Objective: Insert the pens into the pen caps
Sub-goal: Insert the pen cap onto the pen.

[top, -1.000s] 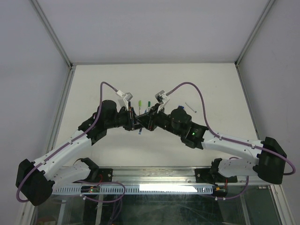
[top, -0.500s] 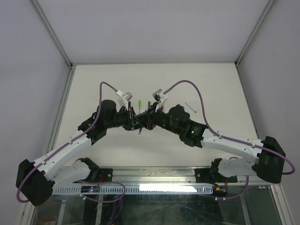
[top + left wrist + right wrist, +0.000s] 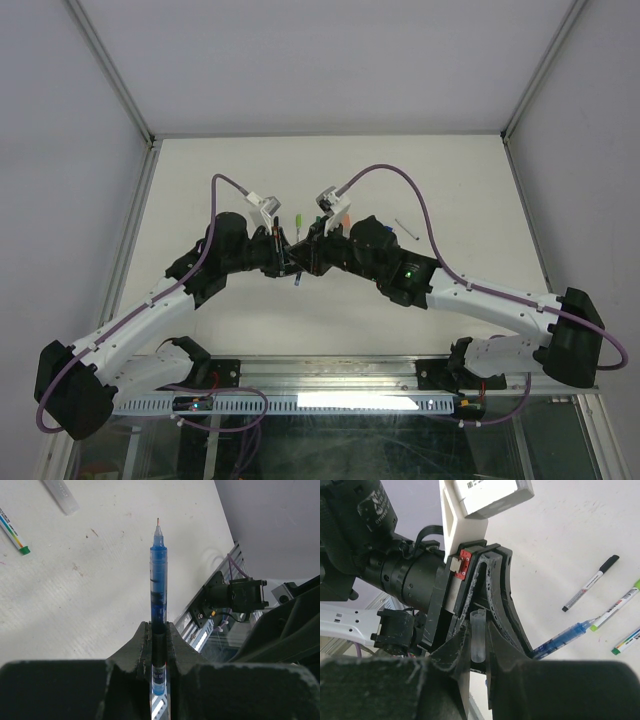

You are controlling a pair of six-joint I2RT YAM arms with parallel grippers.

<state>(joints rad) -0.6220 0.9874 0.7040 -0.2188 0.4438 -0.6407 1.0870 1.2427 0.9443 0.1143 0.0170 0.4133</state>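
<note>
My left gripper [image 3: 158, 630] is shut on a blue pen [image 3: 158, 580] whose bare tip points away from the camera, held above the table. My right gripper [image 3: 478, 641] is shut on a short clear pen cap [image 3: 478, 635], open end up. In the top view the left gripper [image 3: 287, 256] and the right gripper [image 3: 311, 250] meet nose to nose at the table's middle, and the blue pen's end [image 3: 298, 281] pokes out below them. In the right wrist view the left gripper's fingers sit right behind the cap, and the blue pen [image 3: 565, 635] sticks out to the right.
Loose pens lie on the table beyond the grippers: a lime-green-capped one [image 3: 298, 217], a dark-green-capped one [image 3: 317, 221], an orange-capped one [image 3: 345, 218] and a thin pale one [image 3: 404, 229]. The right wrist view shows a black-capped pen [image 3: 591, 584] and a green-capped marker [image 3: 620, 605].
My right arm has turned its gripper a little, almost in place, close against the left gripper as before. The left arm has barely moved.
</note>
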